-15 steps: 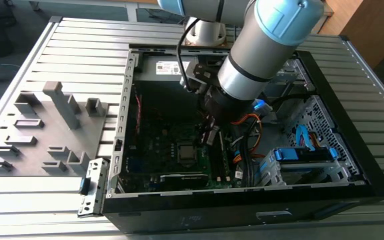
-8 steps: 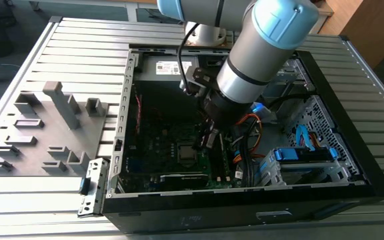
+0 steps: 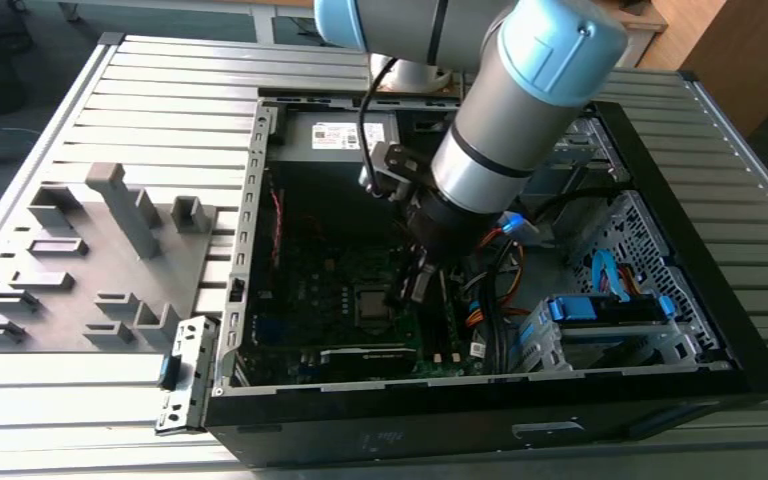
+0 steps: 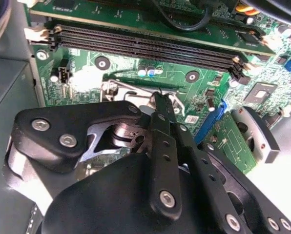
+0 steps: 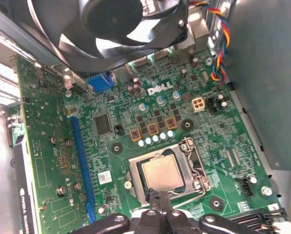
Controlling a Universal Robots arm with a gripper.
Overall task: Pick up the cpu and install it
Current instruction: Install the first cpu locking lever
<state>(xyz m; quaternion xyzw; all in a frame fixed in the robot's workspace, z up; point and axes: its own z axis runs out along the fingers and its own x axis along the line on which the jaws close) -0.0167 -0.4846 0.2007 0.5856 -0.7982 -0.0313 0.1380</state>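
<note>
The cpu [image 5: 161, 174] already lies seated in the socket [image 5: 166, 176] on the motherboard [image 5: 135, 146], and the pincer [image 5: 160, 199] hangs just above its edge, fingertips together, holding nothing.

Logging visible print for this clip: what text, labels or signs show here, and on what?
White logo on the motherboard, first wrist view: a brand mark, not quoted.
Label on the power supply, exterior view: too small to read.
Small white sticker on the motherboard: too small to read.
</note>
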